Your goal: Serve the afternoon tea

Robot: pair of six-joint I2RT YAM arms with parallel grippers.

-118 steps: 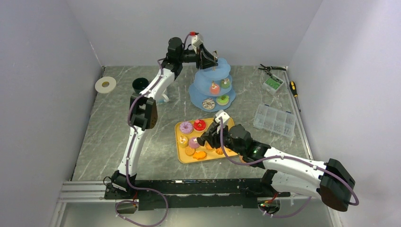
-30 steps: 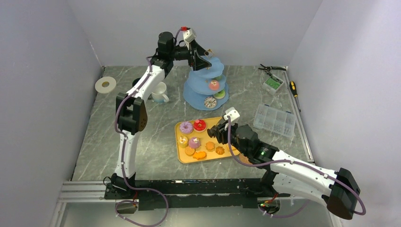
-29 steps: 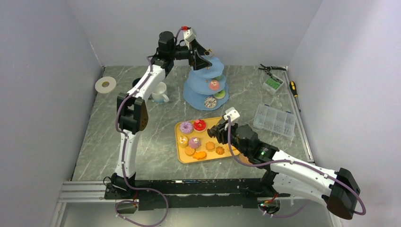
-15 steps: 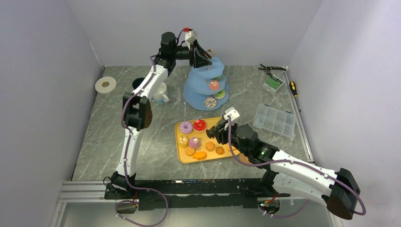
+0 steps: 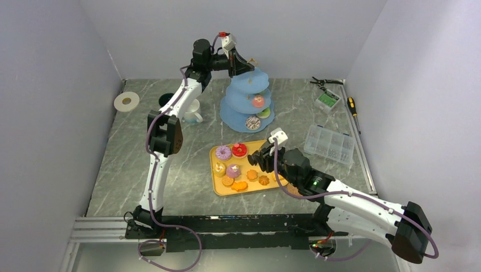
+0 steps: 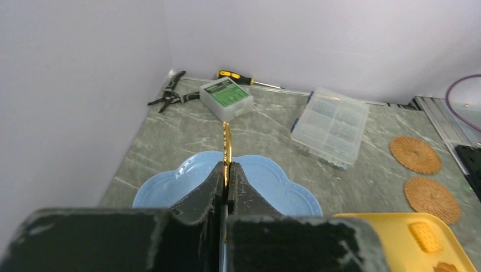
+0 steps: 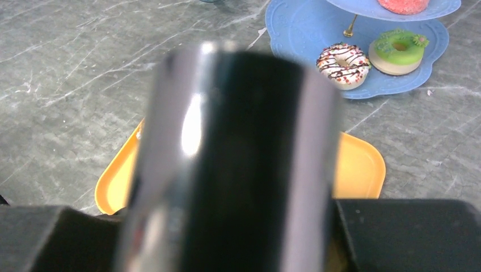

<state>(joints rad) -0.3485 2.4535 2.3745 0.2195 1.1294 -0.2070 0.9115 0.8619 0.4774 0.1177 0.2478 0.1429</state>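
High over the back of the grey marbled table (image 5: pixel 142 147), the left gripper (image 6: pixel 227 170) is clamped on the slim gold handle (image 6: pixel 227 139) of the light-blue three-tier stand (image 5: pixel 255 82). The stand looks rigid, light and bottom-heavy. Its small iced doughnuts (image 5: pixel 258 102) sit loose, so the central post seems the best hold, though its polish may slip. The right gripper (image 5: pixel 262 160) hovers over the flat yellow tray (image 5: pixel 214 153); I cannot tell its grip. The green box label (image 6: pixel 226 97) is unreadable.

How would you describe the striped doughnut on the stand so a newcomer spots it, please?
Find the light-blue stand at the back of the table. On its lowest tier sits the white-iced doughnut with dark stripes; its neighbour is a green doughnut.
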